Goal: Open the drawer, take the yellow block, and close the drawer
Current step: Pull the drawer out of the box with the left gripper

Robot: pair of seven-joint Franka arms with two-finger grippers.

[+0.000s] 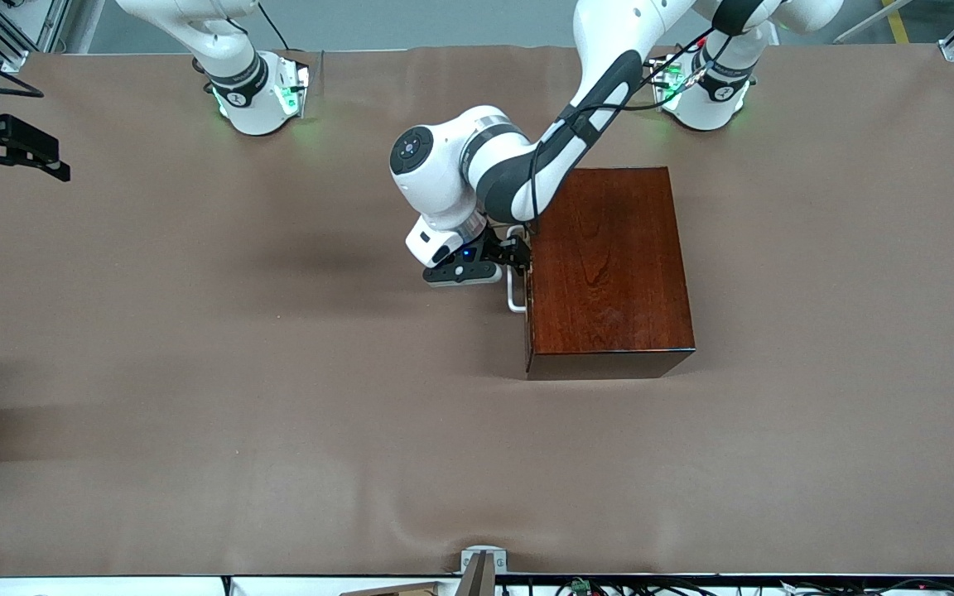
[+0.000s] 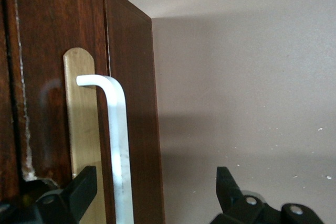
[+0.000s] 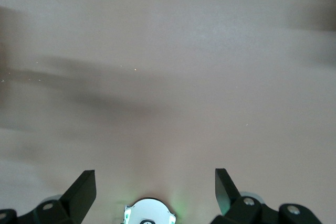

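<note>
The closed light-wood drawer with its white bar handle sits in the dark reddish-brown wooden box, mid-table. My left gripper straddles that handle, jaws apart. My right gripper waits over bare brown table, jaws apart.

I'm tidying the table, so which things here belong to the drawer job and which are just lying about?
Job: drawer, shut in its dark wooden box; its white handle, straddled by the open left gripper.
Not in use: open right gripper, waiting over bare table. Yellow block unseen.
</note>
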